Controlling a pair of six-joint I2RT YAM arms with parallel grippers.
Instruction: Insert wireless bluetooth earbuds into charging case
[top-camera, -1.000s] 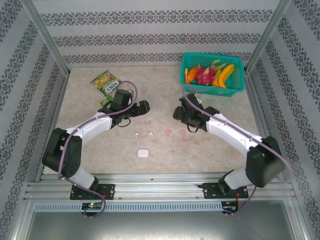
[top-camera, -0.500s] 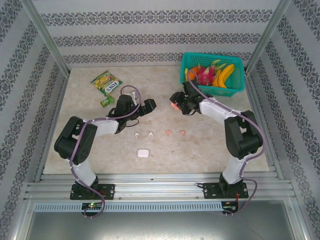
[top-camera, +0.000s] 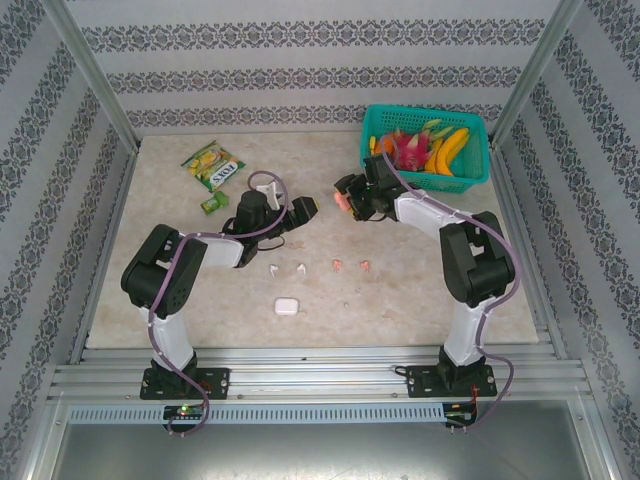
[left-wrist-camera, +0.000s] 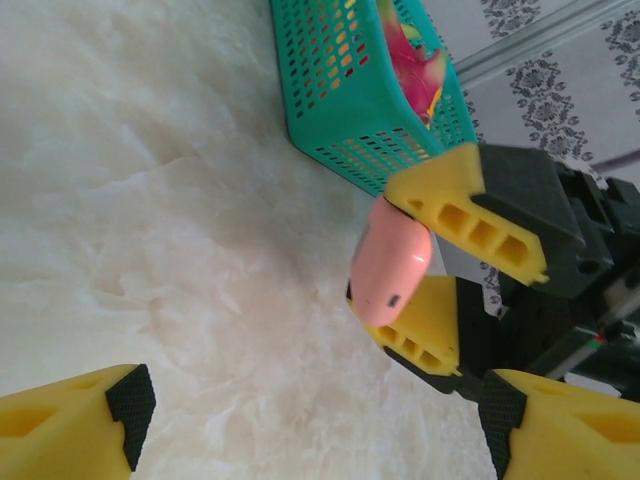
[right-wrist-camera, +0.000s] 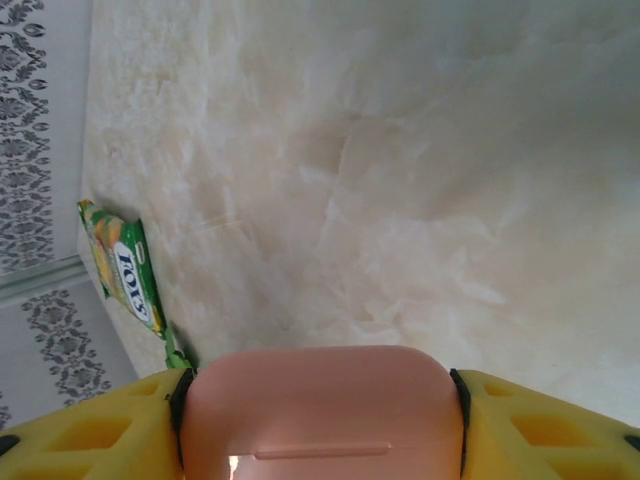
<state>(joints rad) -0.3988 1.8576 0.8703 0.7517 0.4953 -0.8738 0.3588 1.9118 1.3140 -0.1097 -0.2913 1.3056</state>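
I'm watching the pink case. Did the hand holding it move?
Yes. The right gripper, holding the pink case, moved away from the arm bases, nearer the teal basket.

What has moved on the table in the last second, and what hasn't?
The right gripper, clamped on the pink case, swung farther from the arms' bases and leftward. The left gripper moved right to meet it, jaws open, so the two now face each other closely. Both elbows swung inward. The white earbuds, coral-pink earbuds, white case, snack packet and fruit basket stayed put.
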